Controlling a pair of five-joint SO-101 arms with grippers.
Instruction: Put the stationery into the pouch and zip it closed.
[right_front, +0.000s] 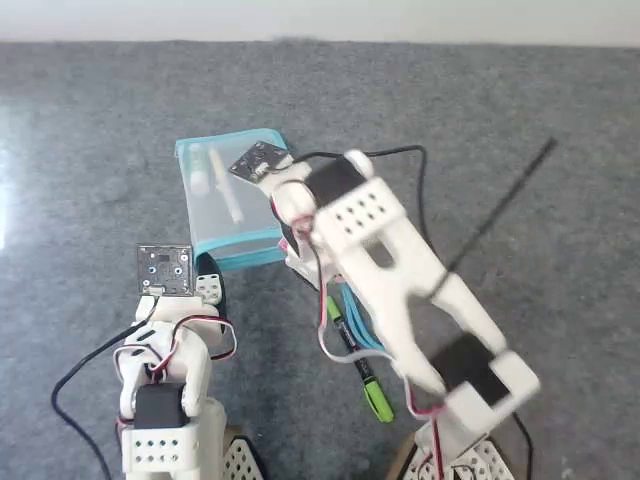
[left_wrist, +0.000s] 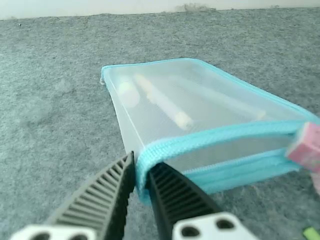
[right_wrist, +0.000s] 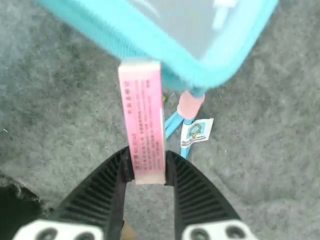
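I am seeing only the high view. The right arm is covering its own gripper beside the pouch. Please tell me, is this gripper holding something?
Observer: Yes. In the right wrist view, the right gripper is shut on a pink eraser. The far end of the eraser is at the blue edge of the pouch.
Operator: Thank you. And the left gripper, does it have the pouch or is it only near it?
Observer: It has it. In the left wrist view, the left gripper pinches the pouch's blue edge at the near corner, with one finger on each side of it.
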